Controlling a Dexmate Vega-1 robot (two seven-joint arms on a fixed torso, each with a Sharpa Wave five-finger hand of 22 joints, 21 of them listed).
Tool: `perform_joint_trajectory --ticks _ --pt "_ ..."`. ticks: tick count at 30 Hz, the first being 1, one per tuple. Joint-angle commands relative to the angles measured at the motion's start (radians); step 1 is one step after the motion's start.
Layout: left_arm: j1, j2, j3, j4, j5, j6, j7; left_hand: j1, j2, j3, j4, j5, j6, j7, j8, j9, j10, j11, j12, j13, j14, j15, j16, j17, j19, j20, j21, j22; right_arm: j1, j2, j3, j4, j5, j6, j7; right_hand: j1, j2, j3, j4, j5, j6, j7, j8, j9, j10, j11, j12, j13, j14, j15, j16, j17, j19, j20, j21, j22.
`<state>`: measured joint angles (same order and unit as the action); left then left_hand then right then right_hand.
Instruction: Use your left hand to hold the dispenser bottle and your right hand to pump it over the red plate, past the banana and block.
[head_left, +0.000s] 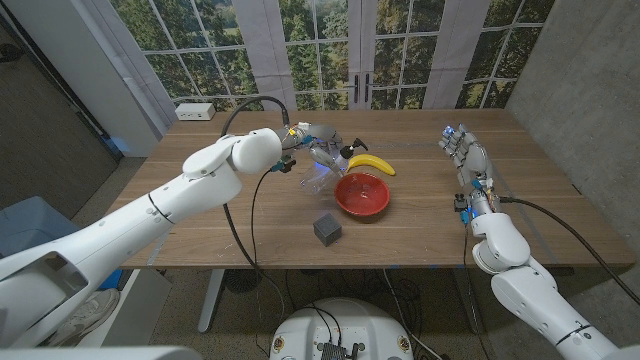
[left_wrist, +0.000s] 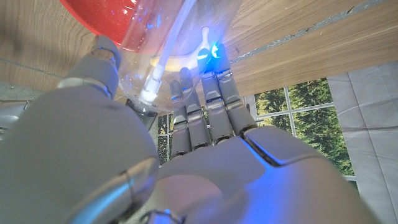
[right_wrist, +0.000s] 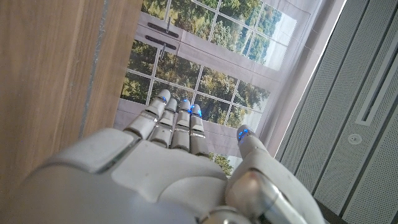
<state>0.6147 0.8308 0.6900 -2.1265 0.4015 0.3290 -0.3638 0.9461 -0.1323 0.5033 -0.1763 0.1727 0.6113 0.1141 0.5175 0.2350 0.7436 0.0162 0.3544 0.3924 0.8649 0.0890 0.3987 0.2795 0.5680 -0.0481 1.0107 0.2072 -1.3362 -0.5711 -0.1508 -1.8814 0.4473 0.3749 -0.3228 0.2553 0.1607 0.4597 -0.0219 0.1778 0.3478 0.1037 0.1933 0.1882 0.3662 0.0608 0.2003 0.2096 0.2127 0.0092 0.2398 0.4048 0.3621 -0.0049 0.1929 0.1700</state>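
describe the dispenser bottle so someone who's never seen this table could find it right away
On the wooden table, find the red plate near the middle. The dispenser bottle tilts at its left rim, gripped by the left hand. It's clear plastic, unlike the yellow banana and dark block.

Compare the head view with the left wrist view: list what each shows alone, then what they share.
Head view alone: the dark block and the right robot hand, open at the table's right side with nothing in it.
Left wrist view alone: the white tube inside the clear dispenser bottle, seen close up.
Both: the left robot hand holding the bottle beside the red plate, the banana, and the windows behind.
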Motion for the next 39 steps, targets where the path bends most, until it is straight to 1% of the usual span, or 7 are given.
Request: perform_joint_trajectory --ticks 1,11,15,26,32,34,39 --pt "0.004 0.0 -0.001 -0.01 0.013 0.006 0.003 0.273 0.278 0.01 0.0 0.007 0.161 -0.149 0.0 0.004 0.214 -0.209 -0.007 0.005 0.211 -0.329 0.0 0.003 0.002 -0.128 0.01 0.001 0.019 -0.015 -0.008 -0.026 -0.067 -0.022 -0.016 0.0 0.013 0.005 -0.001 0.001 -0.003 0.003 0.0 0.002 -0.003 0.003 0.005 0.002 -0.003 0.001 0.004 0.001 -0.003 0.008 0.006 0.003" --pt "-0.001 -0.006 0.006 -0.012 0.02 0.006 -0.006 0.272 0.278 0.01 0.0 0.007 0.16 -0.148 -0.002 0.005 0.215 -0.208 -0.009 0.008 0.211 -0.329 -0.002 0.003 -0.001 -0.127 0.017 -0.003 0.023 -0.012 -0.014 -0.057 -0.133 -0.057 -0.057 0.004 0.013 0.008 -0.006 0.002 -0.004 -0.003 0.001 0.002 -0.005 0.001 0.004 0.002 -0.003 0.002 0.003 -0.001 -0.003 0.01 0.005 0.003" --pt "0.001 -0.007 0.006 -0.017 0.028 0.012 -0.004 0.272 0.277 0.01 0.0 0.007 0.161 -0.147 -0.003 0.005 0.215 -0.209 -0.01 0.007 0.212 -0.329 -0.002 0.004 -0.002 -0.128 0.019 -0.004 0.032 -0.015 -0.018 -0.048 -0.103 -0.041 -0.019 0.005 0.013 0.009 -0.007 0.002 -0.004 -0.004 0.001 0.002 -0.006 0.001 0.004 0.002 -0.002 0.001 0.003 -0.001 -0.002 0.01 0.006 0.003" --pt "-0.004 -0.013 0.01 -0.017 0.033 0.008 -0.012 0.272 0.277 0.011 0.0 0.007 0.161 -0.149 -0.005 0.005 0.217 -0.212 -0.014 0.009 0.211 -0.329 -0.005 0.003 -0.004 -0.129 0.027 -0.007 0.066 -0.017 -0.04 -0.027 -0.14 -0.014 0.001 0.002 0.012 0.008 -0.006 0.002 -0.002 -0.004 0.003 0.002 -0.004 0.003 0.005 0.002 -0.001 0.005 0.004 -0.002 -0.001 0.013 0.006 0.003" --pt "-0.002 -0.013 0.008 -0.017 0.032 0.007 -0.013 0.271 0.277 0.011 0.0 0.007 0.162 -0.15 -0.006 0.006 0.218 -0.209 -0.015 0.01 0.214 -0.329 -0.005 0.004 -0.006 -0.129 0.032 -0.009 0.079 -0.017 -0.054 -0.039 -0.146 -0.048 -0.003 -0.004 0.008 0.004 -0.003 0.0 -0.001 -0.003 0.003 0.002 -0.003 0.006 0.006 0.002 0.0 0.009 0.004 -0.002 0.001 0.015 0.006 0.003" --pt "-0.002 -0.013 0.008 -0.016 0.03 0.005 -0.013 0.271 0.277 0.011 0.0 0.007 0.16 -0.149 -0.007 0.006 0.218 -0.208 -0.016 0.01 0.214 -0.329 -0.005 0.004 -0.006 -0.129 0.033 -0.009 0.092 -0.021 -0.062 -0.022 -0.162 -0.027 0.009 -0.007 0.006 0.003 -0.002 -0.001 0.0 -0.002 0.003 0.002 -0.004 0.007 0.005 0.002 -0.002 0.009 0.003 -0.002 0.001 0.016 0.006 0.003" --pt "0.001 -0.01 0.006 -0.018 0.03 0.004 -0.013 0.271 0.276 0.011 0.0 0.007 0.161 -0.15 -0.007 0.006 0.219 -0.21 -0.017 0.011 0.213 -0.329 -0.007 0.003 -0.007 -0.129 0.036 -0.01 0.107 -0.017 -0.074 -0.029 -0.176 -0.047 0.001 -0.013 0.003 -0.001 0.001 -0.002 -0.001 0.0 0.003 0.002 -0.004 0.008 0.005 0.002 -0.001 0.01 0.003 -0.003 0.001 0.019 0.006 0.003"
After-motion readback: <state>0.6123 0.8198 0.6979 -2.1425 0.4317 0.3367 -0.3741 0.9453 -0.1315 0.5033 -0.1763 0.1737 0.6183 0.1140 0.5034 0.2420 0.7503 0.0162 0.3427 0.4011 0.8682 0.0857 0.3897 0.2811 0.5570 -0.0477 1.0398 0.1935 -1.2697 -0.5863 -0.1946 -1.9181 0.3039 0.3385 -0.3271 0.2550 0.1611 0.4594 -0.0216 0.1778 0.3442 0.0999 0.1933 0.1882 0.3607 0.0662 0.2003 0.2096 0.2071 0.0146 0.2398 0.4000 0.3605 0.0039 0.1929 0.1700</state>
